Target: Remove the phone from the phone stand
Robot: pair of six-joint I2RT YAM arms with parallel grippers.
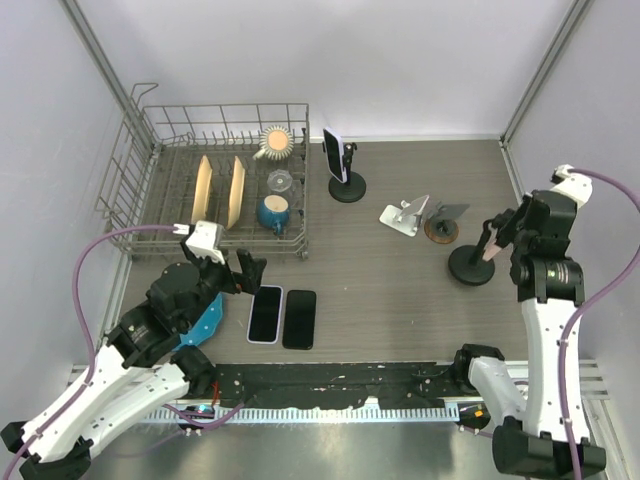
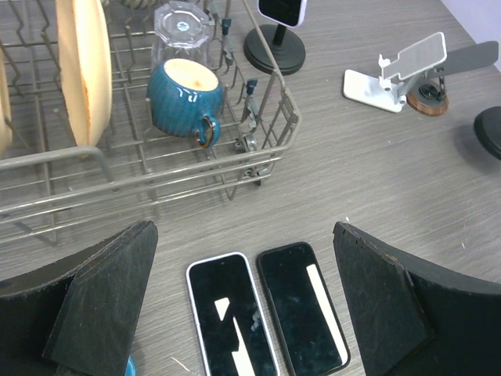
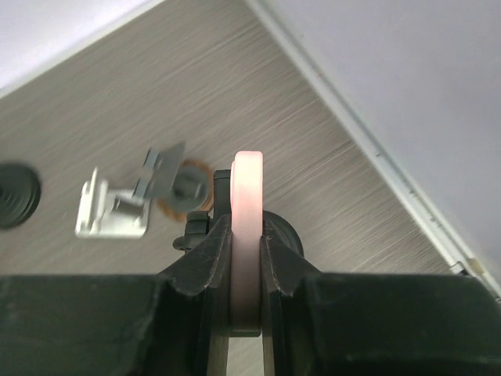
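A pink phone (image 1: 490, 246) sits edge-up at the black round-based phone stand (image 1: 472, 267) on the right of the table. My right gripper (image 1: 497, 236) is shut on it; in the right wrist view the fingers (image 3: 210, 251) press both faces of the pink phone (image 3: 247, 211), with the stand's base (image 3: 286, 229) below. I cannot tell whether the phone still rests in the holder. My left gripper (image 1: 240, 270) is open and empty, hovering over two phones lying flat, one white-edged (image 2: 233, 317) and one black (image 2: 301, 301).
A dish rack (image 1: 160, 160) with plates, a blue mug (image 1: 273, 212) and a glass stands at the back left. Another phone on a black stand (image 1: 347, 187) is beside it. A white stand (image 1: 403, 215) and a brown-based stand (image 1: 442, 228) sit mid-table.
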